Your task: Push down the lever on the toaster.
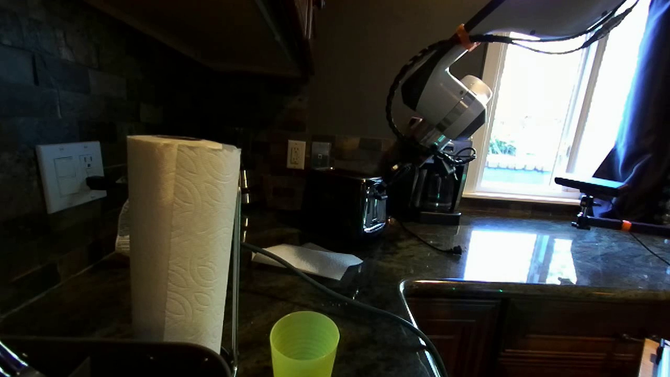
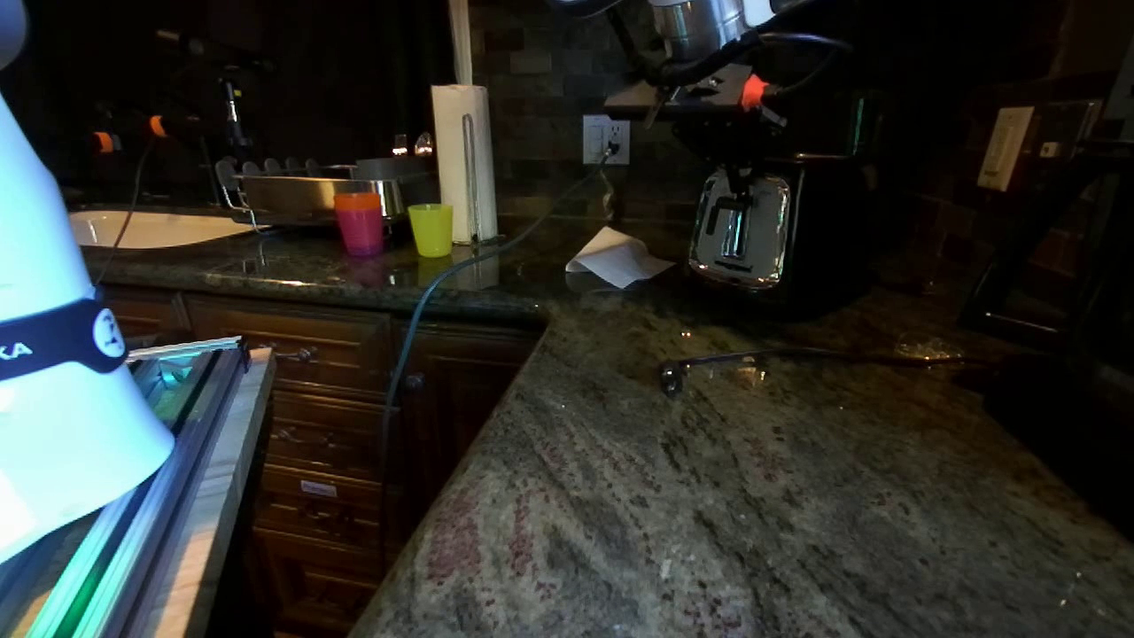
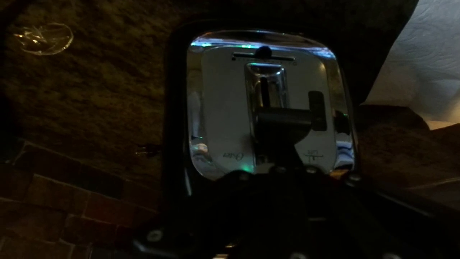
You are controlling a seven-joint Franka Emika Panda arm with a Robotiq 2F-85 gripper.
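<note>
toaster [image 3: 230,104]: "oster", "lift" | dark robot arm band [image 2: 62,338]: "ka"

The toaster [image 2: 775,226] stands upright on the worktop [image 2: 691,496], black-bodied, silver face gleaming, and there's the lever [image 3: 283,120], dark, jutting out around mid-face, though how far down it sits is hard to tell in this gloom.

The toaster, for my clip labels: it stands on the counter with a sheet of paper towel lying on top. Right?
Not quite: the sheet of paper towel lies beside the toaster, not on top, as both exterior views show. The toaster does stand on the counter.
</note>
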